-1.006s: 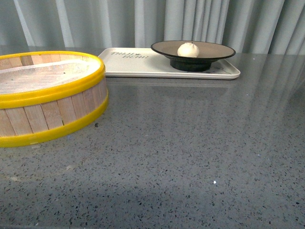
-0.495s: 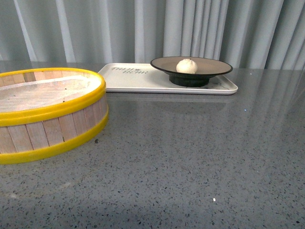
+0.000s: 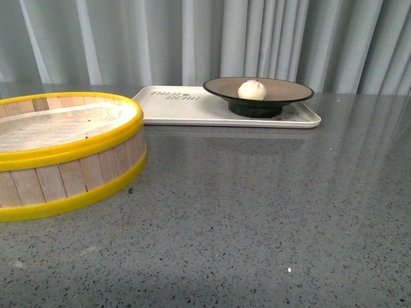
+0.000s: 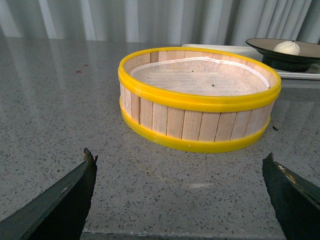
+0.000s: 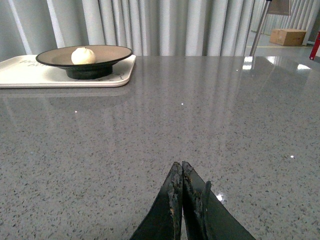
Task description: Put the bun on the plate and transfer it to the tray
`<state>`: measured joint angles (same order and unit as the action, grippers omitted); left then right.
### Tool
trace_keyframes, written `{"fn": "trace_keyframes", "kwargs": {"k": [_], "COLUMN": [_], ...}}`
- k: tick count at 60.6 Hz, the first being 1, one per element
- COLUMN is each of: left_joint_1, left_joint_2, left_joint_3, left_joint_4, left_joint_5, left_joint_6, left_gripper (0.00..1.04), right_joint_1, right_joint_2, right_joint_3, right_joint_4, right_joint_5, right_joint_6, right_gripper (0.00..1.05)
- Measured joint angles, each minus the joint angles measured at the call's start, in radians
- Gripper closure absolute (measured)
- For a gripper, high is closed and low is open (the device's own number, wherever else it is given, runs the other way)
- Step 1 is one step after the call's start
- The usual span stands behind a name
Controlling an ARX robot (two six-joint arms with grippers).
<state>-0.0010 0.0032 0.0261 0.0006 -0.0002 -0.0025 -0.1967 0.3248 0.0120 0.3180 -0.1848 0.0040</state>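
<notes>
The white bun [image 3: 252, 90] rests in the middle of the plate [image 3: 289, 91], tan inside with a black rim. The plate stands on the right part of the cream tray [image 3: 180, 106] at the far side of the grey table. Neither arm shows in the front view. In the left wrist view my left gripper [image 4: 180, 162] is open over bare table, well short of the steamer basket, with bun [image 4: 286, 47] and plate [image 4: 265, 47] far behind. My right gripper [image 5: 179, 167] is shut on nothing, low over the table, far from the bun [image 5: 83, 55], plate [image 5: 107, 54] and tray [image 5: 30, 75].
A yellow-rimmed wooden steamer basket [image 3: 64, 154] stands at the near left, also large in the left wrist view as basket [image 4: 197, 107]. Grey curtains hang behind the table. A cardboard box [image 5: 289, 36] lies on the floor beyond the table's far right.
The front view has shifted slightly, so basket, tray and plate sit a little lower in the picture. Bun, plate and tray keep their places relative to each other.
</notes>
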Motion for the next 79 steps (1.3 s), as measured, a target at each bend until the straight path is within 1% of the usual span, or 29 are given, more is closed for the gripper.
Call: {"fn": "trace_keyframes", "kwargs": {"k": [8,12,14,17,24,27,31,51,57,61,67,70,72,73,75,78,79], "left_joint_1": [0.000,0.000,0.000,0.000,0.000,0.000,0.000,0.000,0.000,0.000,0.000,0.000,0.000,0.000,0.000,0.000,0.000], "left_joint_2": [0.000,0.000,0.000,0.000,0.000,0.000,0.000,0.000,0.000,0.000,0.000,0.000,0.000,0.000,0.000,0.000,0.000], "left_joint_3": [0.000,0.000,0.000,0.000,0.000,0.000,0.000,0.000,0.000,0.000,0.000,0.000,0.000,0.000,0.000,0.000,0.000], "left_joint_4": [0.000,0.000,0.000,0.000,0.000,0.000,0.000,0.000,0.000,0.000,0.000,0.000,0.000,0.000,0.000,0.000,0.000], "left_joint_5": [0.000,0.000,0.000,0.000,0.000,0.000,0.000,0.000,0.000,0.000,0.000,0.000,0.000,0.000,0.000,0.000,0.000], "left_joint_6": [0.000,0.000,0.000,0.000,0.000,0.000,0.000,0.000,0.000,0.000,0.000,0.000,0.000,0.000,0.000,0.000,0.000], "left_gripper": [0.07,0.07,0.07,0.07,0.07,0.07,0.07,0.07,0.07,0.07,0.07,0.07,0.07,0.07,0.07,0.07,0.07], "right_joint_1": [0.056,0.121,0.154,0.187,0.193,0.193,0.193,0.193,0.193,0.193,0.193,0.193,0.193,0.193,0.193,0.193,0.193], "right_joint_2": [-0.060,-0.090,-0.102,-0.121,-0.151,-0.220,-0.285,-0.321,-0.321,-0.321,-0.321,-0.321,-0.321,-0.321,-0.321,-0.321,-0.321], "right_joint_3": [-0.007,-0.007,-0.007,-0.007,-0.007,-0.006,-0.006,-0.006,-0.006,-0.006,-0.006,-0.006,-0.006,-0.006,-0.006,-0.006,-0.006], "right_joint_4": [-0.052,-0.082,-0.093,-0.111,-0.142,-0.235,-0.308,-0.317,-0.317,-0.317,-0.317,-0.317,-0.317,-0.317,-0.317,-0.317,-0.317], "right_joint_5": [0.052,0.146,0.174,0.173,0.184,0.183,0.184,0.184,0.184,0.183,0.184,0.184,0.184,0.184,0.184,0.183,0.184], "right_joint_6": [0.000,-0.001,0.000,-0.001,-0.001,-0.001,-0.001,-0.001,-0.002,-0.002,-0.002,-0.002,-0.002,-0.002,-0.002,-0.002,-0.002], "right_gripper": [1.03,1.03,1.03,1.03,1.03,1.03,1.03,1.03,0.82,0.73,0.57,0.46,0.41,0.40,0.30,0.19,0.14]}}
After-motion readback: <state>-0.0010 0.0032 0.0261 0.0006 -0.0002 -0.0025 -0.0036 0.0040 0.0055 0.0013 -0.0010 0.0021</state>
